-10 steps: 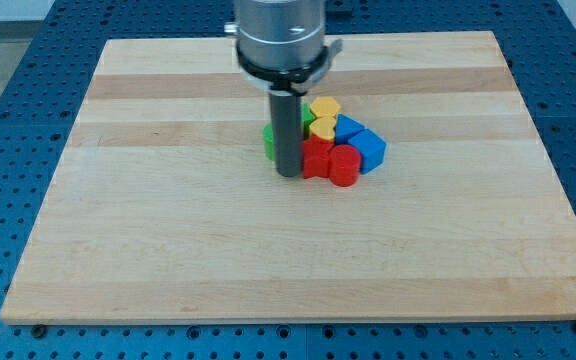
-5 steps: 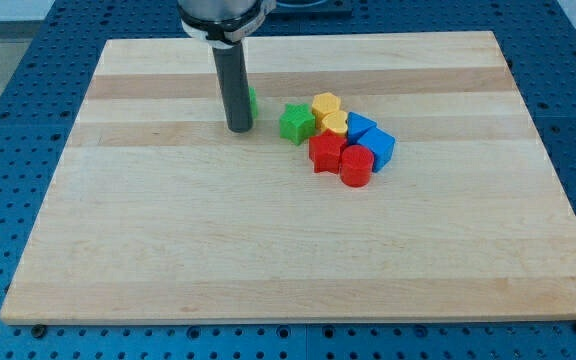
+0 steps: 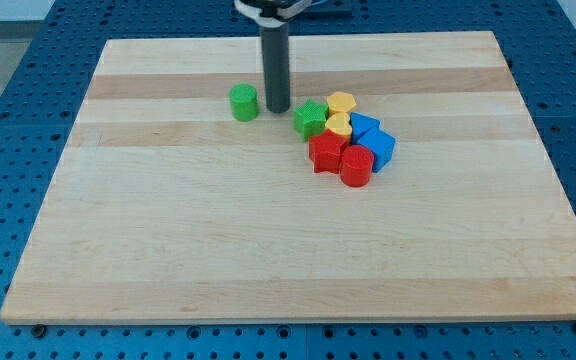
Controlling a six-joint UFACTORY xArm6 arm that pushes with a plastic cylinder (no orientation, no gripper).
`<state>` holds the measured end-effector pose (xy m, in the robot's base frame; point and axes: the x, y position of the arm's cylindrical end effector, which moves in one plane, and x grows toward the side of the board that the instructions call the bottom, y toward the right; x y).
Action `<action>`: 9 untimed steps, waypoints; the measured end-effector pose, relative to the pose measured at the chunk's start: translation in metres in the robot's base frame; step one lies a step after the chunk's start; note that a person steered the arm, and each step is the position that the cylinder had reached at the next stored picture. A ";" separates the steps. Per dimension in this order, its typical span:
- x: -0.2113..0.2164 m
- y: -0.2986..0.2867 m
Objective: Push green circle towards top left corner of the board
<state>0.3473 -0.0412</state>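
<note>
The green circle (image 3: 244, 102) stands alone on the wooden board (image 3: 288, 240), left of the block cluster and above the board's middle. My tip (image 3: 278, 108) rests on the board just right of the green circle, with a small gap between them. A green star (image 3: 311, 119) lies to the tip's lower right, at the left edge of the cluster.
The cluster right of the tip holds two yellow blocks (image 3: 340, 103) (image 3: 339, 125), two blue blocks (image 3: 363, 127) (image 3: 379, 148), a red star (image 3: 324, 154) and a red cylinder (image 3: 356, 166). A blue pegboard (image 3: 8, 100) surrounds the board.
The tip went up and left with the green circle, then moved right to its other side. The green circle now stands apart from the cluster. The green star and upper yellow block shifted slightly right.
</note>
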 end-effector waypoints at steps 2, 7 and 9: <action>0.006 -0.031; -0.060 -0.099; -0.066 -0.159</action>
<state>0.2814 -0.2002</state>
